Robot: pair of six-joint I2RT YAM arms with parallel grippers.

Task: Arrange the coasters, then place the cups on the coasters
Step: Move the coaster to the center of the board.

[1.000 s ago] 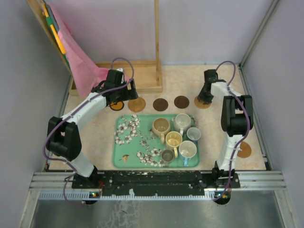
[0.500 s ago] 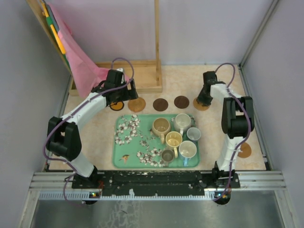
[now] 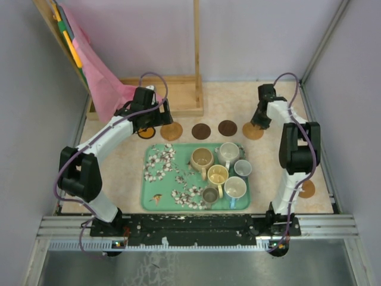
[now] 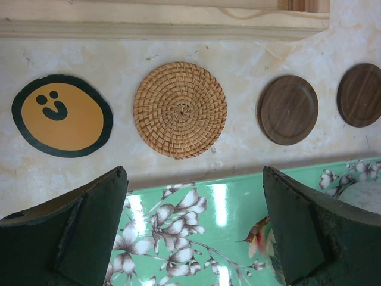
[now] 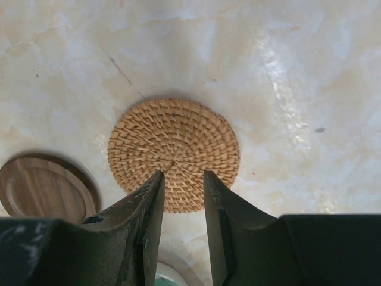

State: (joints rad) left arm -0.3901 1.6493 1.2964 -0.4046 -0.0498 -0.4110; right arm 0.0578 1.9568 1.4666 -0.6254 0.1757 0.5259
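Left gripper [image 4: 193,190]: jaws fully spread, empty, above tray [image 4: 220,205] far edge
Right gripper [image 5: 183,182]: jaws narrowly parted, empty, above woven coaster [image 5: 172,143]
Cups [image 3: 218,174]: six, on tray

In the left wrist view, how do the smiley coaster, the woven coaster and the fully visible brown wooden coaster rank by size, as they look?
1 and 2. Smiley coaster and woven coaster: nearly alike, so I do not rank them.
3. Brown wooden coaster: clearly smaller.
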